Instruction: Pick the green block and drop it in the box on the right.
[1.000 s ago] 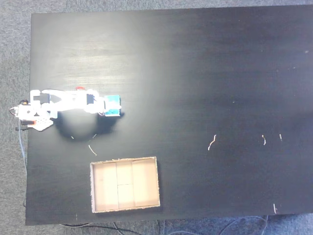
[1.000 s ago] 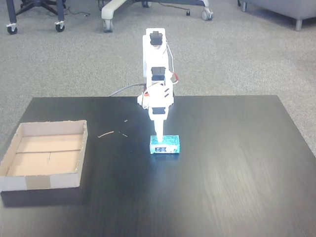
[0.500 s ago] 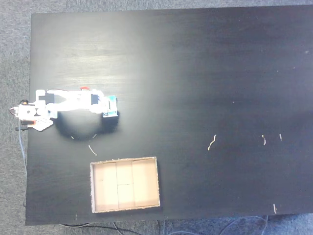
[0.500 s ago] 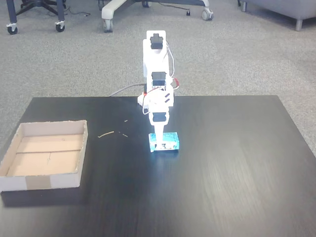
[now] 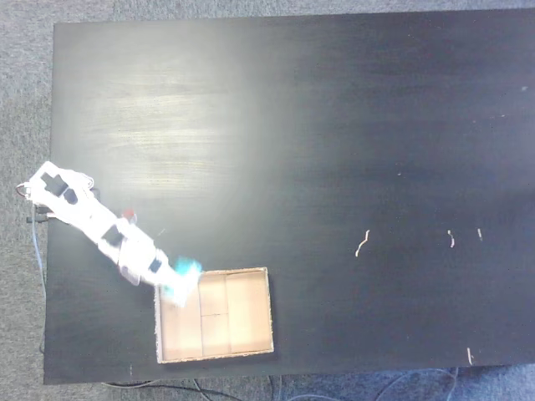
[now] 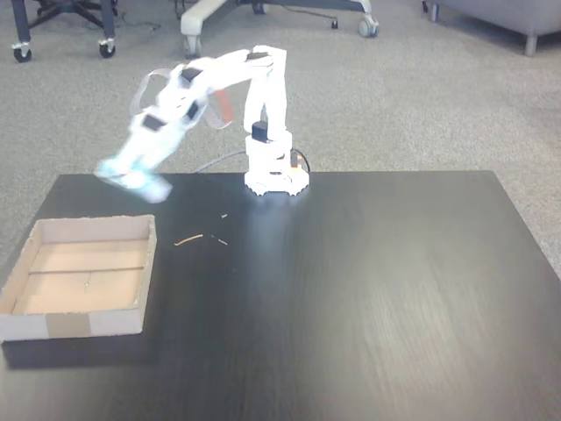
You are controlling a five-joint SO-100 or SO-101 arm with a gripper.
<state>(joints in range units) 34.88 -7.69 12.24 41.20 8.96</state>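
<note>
Gripper [image 5: 174, 282] of white two-finger arm: blurred in both fixed views, closed on small teal-green rectangular block [image 5: 185, 271], held clear of matte black rectangular table top [image 5: 351, 125]. Jaw spacing not resolvable through blur; block seen lodged at fingertip end.

Top-down fixed view, left to right:
- Arm base at table's 9 o'clock edge, on the left border.
- Arm links extended from base toward 4 o'clock, ending at gripper.
- Block positioned at 10 o'clock corner of shallow open-topped tan cardboard box [image 5: 269, 311], overlapping that corner's rim.
- Box located toward 7 o'clock on the table, near the lower edge; pale floor with faint fold lines.
- Small pale scraps [image 5: 362, 243] scattered toward 4 o'clock on the table, well apart from box.

Front-facing fixed view, left to right:
- Box [image 6: 77, 324] at 8 o'clock on table [image 6: 368, 289], near the left edge.
- Gripper [image 6: 131, 178] with block [image 6: 140, 183] suspended above box's far rim, at 12 o'clock from the box, not touching it.
- Arm arched from base at table's 12 o'clock edge, upper links swung toward 9 o'clock.
- Grey carpet [image 6: 421, 96] beyond the table's far edge.
</note>
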